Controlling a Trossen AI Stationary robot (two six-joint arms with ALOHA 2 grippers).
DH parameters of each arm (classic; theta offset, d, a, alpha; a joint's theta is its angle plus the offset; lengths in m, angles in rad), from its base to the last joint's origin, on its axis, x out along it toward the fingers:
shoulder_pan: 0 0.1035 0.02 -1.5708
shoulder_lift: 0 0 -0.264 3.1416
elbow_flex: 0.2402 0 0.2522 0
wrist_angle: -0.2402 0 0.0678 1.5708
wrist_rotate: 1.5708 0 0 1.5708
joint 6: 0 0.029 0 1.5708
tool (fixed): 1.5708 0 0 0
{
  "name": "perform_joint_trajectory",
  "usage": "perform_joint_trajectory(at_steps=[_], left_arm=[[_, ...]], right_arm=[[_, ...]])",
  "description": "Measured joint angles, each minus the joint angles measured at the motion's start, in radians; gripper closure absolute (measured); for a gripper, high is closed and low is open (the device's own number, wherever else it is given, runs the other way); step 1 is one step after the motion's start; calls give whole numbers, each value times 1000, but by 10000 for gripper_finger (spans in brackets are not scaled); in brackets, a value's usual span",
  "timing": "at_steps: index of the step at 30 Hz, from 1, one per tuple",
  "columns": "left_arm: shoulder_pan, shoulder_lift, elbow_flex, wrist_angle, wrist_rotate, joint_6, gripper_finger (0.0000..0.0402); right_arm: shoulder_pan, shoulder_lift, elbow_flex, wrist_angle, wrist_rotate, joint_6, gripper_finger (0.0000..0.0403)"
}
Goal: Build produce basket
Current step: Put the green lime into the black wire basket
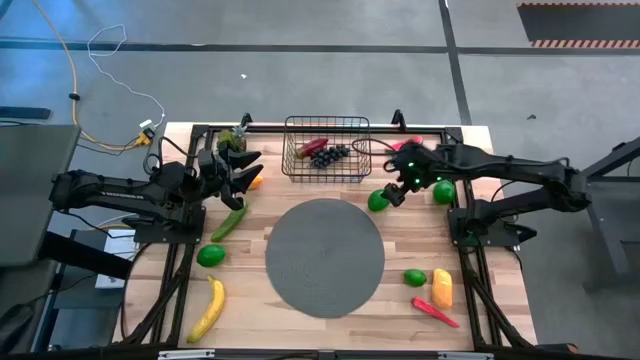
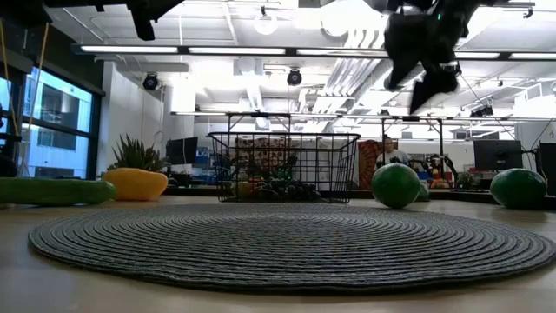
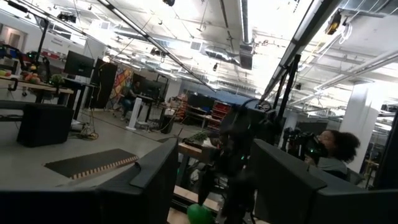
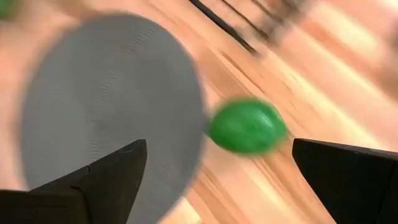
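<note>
The black wire basket stands at the table's far middle, with dark grapes and a red piece inside. My right gripper hangs open, tipped downward, just above and beside a green lime. In the right wrist view the lime lies on the wood ahead of the spread fingers, next to the grey disc. My left gripper waits open and raised at the far left, with nothing between its fingers. A second lime rests to the right of the right gripper.
A round grey disc fills the table's middle. At the left lie a cucumber, a lime and a banana. At the near right lie a lime, an orange-yellow piece and a red chilli.
</note>
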Motion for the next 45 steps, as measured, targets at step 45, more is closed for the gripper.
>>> perform_joint_trajectory(at_steps=[45], left_arm=[[0, 0, 0, -30, -1, -10, 209]], right_arm=[[7, 505, -2, 89, 85, 335, 13]])
